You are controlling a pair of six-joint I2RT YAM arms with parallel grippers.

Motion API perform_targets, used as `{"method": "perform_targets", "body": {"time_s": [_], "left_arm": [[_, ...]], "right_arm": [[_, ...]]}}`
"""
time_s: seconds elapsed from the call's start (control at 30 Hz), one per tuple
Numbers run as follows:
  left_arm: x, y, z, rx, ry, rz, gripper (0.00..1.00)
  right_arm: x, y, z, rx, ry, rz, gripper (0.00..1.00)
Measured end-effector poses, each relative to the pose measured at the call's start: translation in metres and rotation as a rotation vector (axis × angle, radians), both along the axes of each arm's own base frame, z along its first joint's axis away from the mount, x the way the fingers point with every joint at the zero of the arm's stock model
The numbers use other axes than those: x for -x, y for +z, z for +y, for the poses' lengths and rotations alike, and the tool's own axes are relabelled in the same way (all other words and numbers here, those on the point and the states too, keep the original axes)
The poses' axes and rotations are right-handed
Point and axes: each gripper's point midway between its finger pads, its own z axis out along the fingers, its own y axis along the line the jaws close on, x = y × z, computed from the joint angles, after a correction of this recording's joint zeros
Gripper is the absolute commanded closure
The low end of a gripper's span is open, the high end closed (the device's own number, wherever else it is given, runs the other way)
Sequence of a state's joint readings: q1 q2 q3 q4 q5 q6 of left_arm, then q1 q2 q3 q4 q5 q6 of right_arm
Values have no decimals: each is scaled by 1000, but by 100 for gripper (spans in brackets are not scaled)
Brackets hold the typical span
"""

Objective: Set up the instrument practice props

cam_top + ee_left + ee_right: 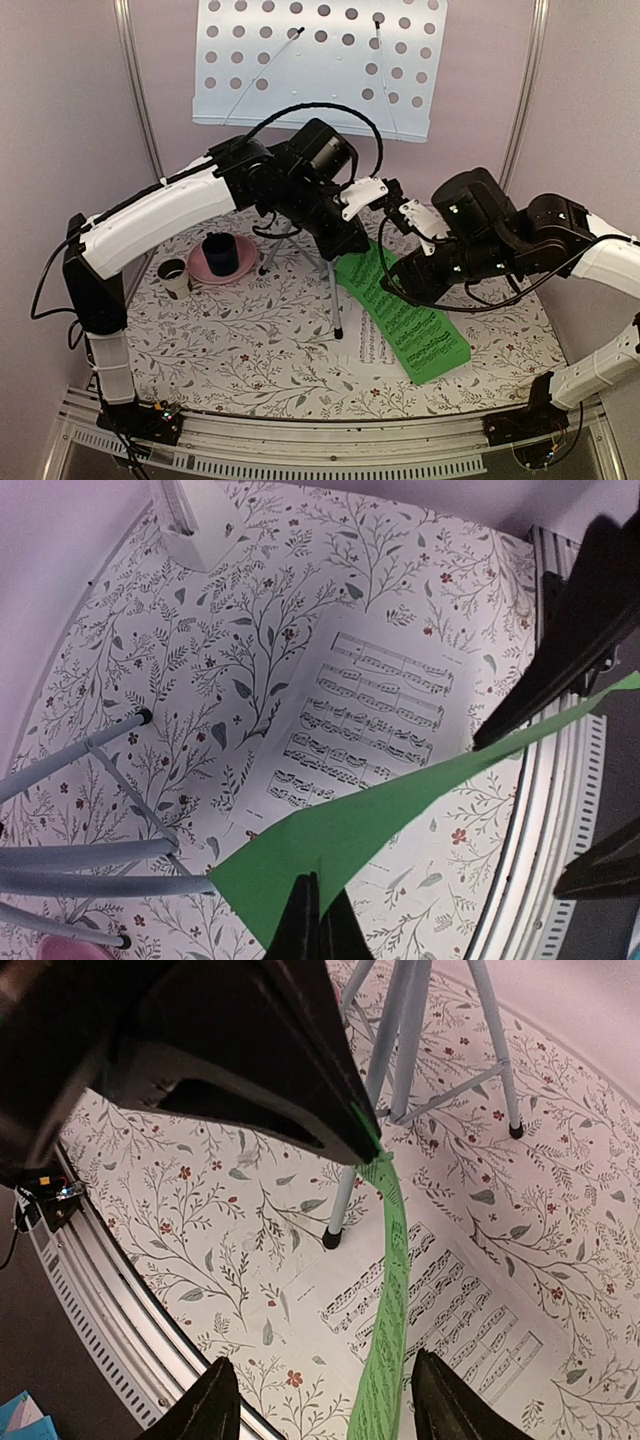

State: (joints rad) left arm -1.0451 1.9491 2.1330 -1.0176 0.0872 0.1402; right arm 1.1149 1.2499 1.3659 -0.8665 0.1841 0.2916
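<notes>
My left gripper is shut on a corner of the green sheet of music, holding that end up off the table next to the tripod. From the top, the left gripper sits at the sheet's high end, and the green sheet hangs down clear of the table. My right gripper is open, one finger on each side of the hanging green sheet, not touching it. The white sheet of music lies flat underneath. The grey music stand rises behind. A small white metronome stands at the back.
A dark blue cup sits on a pink plate at the left, with a small white cup beside it. The stand's tripod legs spread over the floral tablecloth close to both grippers. The table's metal front rail runs along the near edge.
</notes>
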Motion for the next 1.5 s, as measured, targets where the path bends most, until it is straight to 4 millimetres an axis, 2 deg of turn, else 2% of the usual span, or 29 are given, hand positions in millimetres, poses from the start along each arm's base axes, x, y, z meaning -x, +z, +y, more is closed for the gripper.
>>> {"method": "perform_targets", "body": {"time_s": [0.1, 0.2, 0.27, 0.33, 0.4, 0.43, 0.53, 0.6, 0.7, 0.73, 0.8, 0.87, 0.97, 1.07, 1.13, 1.23, 1.37, 1.5], "left_arm": [[2, 1, 1, -3, -1, 7, 100], [5, 0, 1, -8, -7, 11, 100], [5, 0, 1, -9, -8, 12, 100], [6, 0, 1, -9, -9, 12, 100], [6, 0, 1, -9, -9, 12, 100], [6, 0, 0, -9, -10, 12, 94], [5, 0, 0, -7, -7, 8, 58], [3, 0, 0, 0, 4, -1, 39], [0, -2, 6, 13, 31, -28, 10], [1, -2, 10, 23, 38, -39, 3], [0, 6, 21, 61, 58, -75, 1], [2, 21, 35, 141, 79, -119, 1], [8, 49, 69, 308, 119, -169, 0], [7, 74, 98, 467, 156, -210, 1], [8, 84, 111, 558, 164, -234, 1], [18, 86, 108, 661, 120, -230, 1], [28, 82, 96, 748, 43, -191, 9], [39, 101, 84, 857, -42, -194, 16]], "right_arm": [[0, -20, 8, 90, -4, 3, 47], [-3, -34, 5, 159, -23, -2, 57], [-6, -35, 2, 177, -38, -11, 66], [-8, -35, 0, 183, -49, -20, 78], [-9, -35, -2, 193, -56, -30, 98], [-9, -34, -3, 198, -53, -35, 100], [-11, -32, -5, 202, -62, -49, 100], [-11, -27, -8, 191, -62, -66, 100], [-8, -7, -16, 130, -52, -108, 100], [-6, 6, -20, 86, -46, -132, 100], [0, 31, -26, 4, -23, -180, 100], [7, 58, -33, -88, 9, -232, 100], [18, 91, -41, -197, 61, -302, 100], [27, 115, -42, -277, 110, -356, 100], [32, 128, -40, -330, 143, -388, 100], [40, 142, -37, -397, 197, -434, 100], [49, 157, -30, -472, 266, -484, 100], [56, 169, -24, -533, 312, -513, 100]]}}
